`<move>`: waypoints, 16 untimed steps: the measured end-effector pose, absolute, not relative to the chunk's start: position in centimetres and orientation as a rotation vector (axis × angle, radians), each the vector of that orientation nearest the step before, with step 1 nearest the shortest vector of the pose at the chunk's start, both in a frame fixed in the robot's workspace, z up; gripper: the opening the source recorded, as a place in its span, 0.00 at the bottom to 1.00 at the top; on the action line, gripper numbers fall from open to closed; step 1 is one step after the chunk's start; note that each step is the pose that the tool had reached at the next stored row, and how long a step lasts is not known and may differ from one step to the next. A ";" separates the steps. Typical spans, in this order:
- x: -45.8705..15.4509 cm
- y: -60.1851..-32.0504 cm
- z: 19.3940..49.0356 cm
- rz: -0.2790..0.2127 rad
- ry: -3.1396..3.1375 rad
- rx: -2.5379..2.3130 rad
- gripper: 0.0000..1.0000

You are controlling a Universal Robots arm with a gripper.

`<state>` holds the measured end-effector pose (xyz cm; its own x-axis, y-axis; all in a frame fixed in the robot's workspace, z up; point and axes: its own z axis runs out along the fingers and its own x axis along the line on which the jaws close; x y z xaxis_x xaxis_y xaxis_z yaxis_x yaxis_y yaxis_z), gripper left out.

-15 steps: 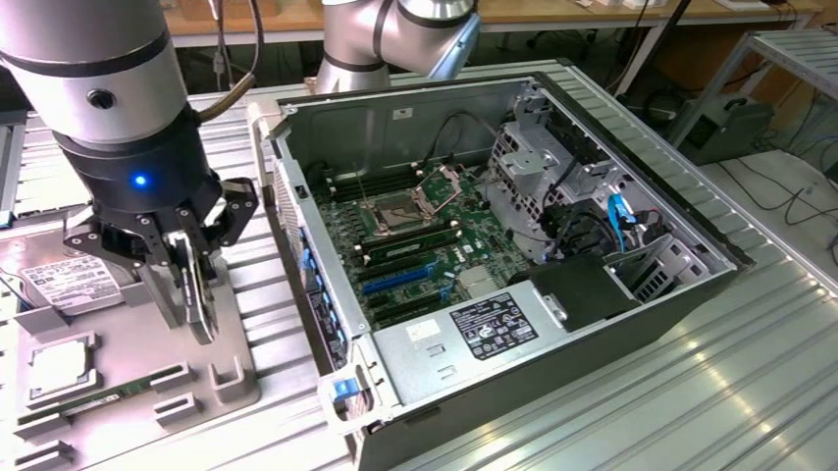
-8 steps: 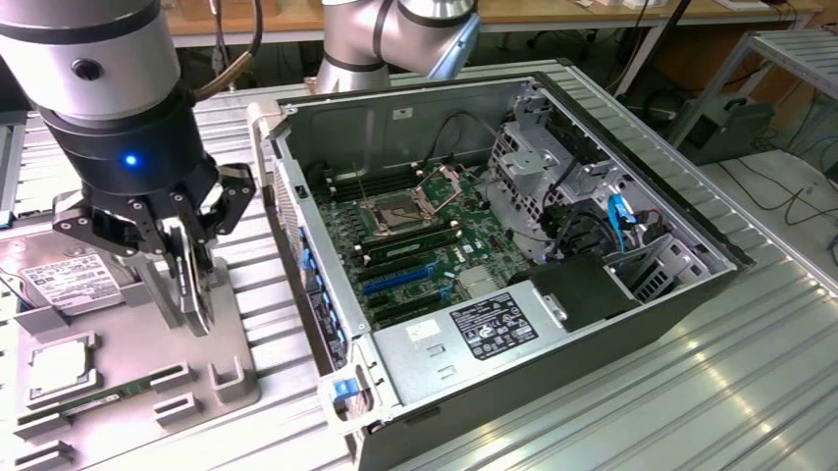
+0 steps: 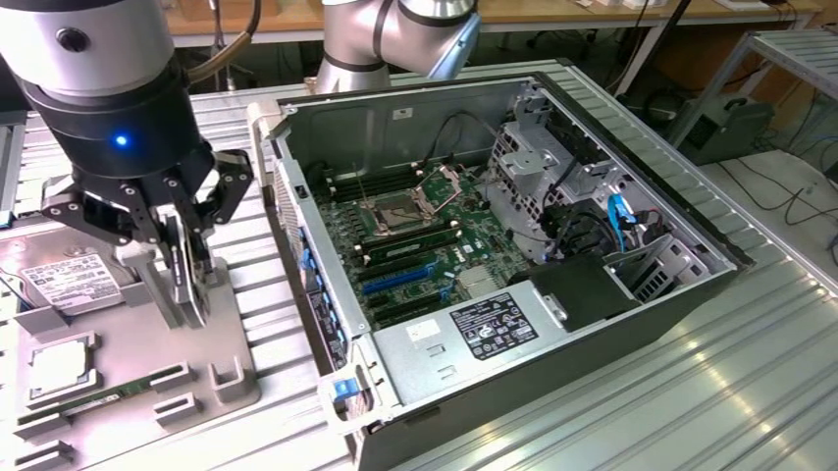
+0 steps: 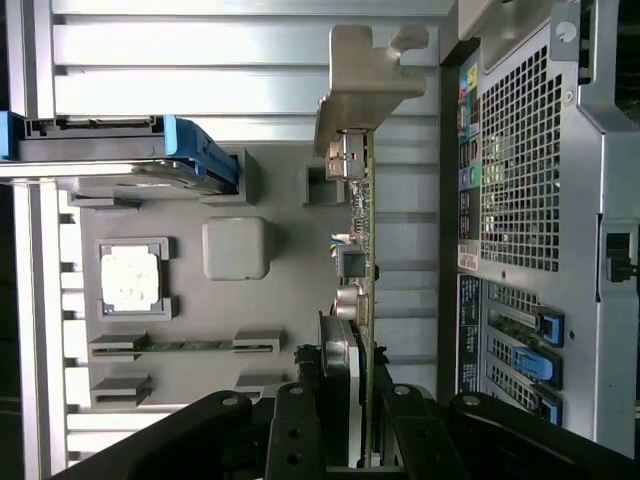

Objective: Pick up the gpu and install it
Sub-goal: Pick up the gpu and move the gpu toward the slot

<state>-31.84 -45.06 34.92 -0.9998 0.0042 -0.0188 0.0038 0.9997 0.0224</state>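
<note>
1. Your gripper (image 3: 183, 257) has its jaws clamped on the graphics card (image 3: 188, 292), gripping both faces of the board.
2. In the wrist view the card (image 4: 362, 250) shows edge-on, its silver bracket (image 4: 366, 85) at the far end from the fingers (image 4: 300, 420).
3. You see the card standing upright over the grey parts tray (image 3: 144, 348); whether it touches the tray cannot be told.
4. On the tray lie a hard drive (image 3: 59, 280), a processor chip (image 3: 59, 365) and a memory stick (image 3: 98, 397).
5. To the exterior view's right, the open computer case (image 3: 629, 324) lies on the metal table (image 3: 707, 392), motherboard (image 3: 419, 245) exposed.
</note>
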 end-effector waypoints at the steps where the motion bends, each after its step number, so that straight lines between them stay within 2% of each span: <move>1: -31.8 -45.1 35.1 0.035 3.122 0.007 0.28; 16: -31.8 -45.1 37.8 0.035 3.122 0.008 0.28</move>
<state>-31.83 -45.06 37.76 -0.9998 0.0054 -0.0189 0.0050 0.9997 0.0224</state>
